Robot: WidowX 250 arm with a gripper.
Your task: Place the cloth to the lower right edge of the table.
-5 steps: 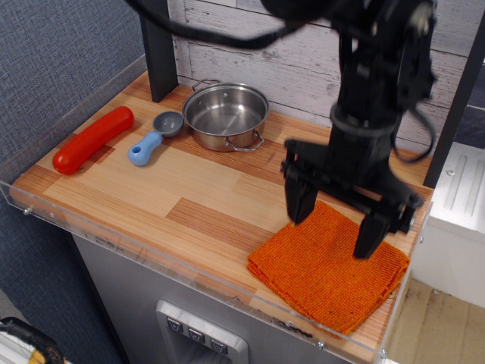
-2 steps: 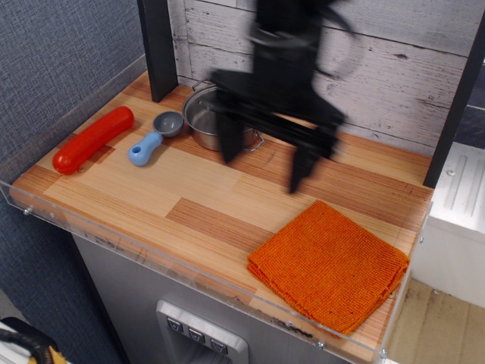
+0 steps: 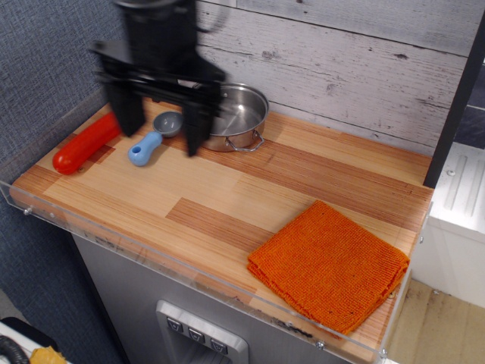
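The orange knitted cloth (image 3: 327, 265) lies folded and flat at the front right corner of the wooden table (image 3: 227, 189), close to the clear acrylic rim. My gripper (image 3: 161, 135) hangs above the far left part of the table, over the blue scoop, far from the cloth. Its two black fingers (image 3: 128, 114) are spread wide apart and hold nothing.
A steel pot (image 3: 232, 115) stands at the back, partly behind the gripper. A blue scoop (image 3: 148, 144) lies left of it. A smooth red sausage-shaped toy (image 3: 85, 144) lies at the far left. A dark post (image 3: 453, 98) stands at the right edge.
My open gripper has risen off the cloth and swung from the right side across to the far left. The cloth has stayed in place at the front right corner.
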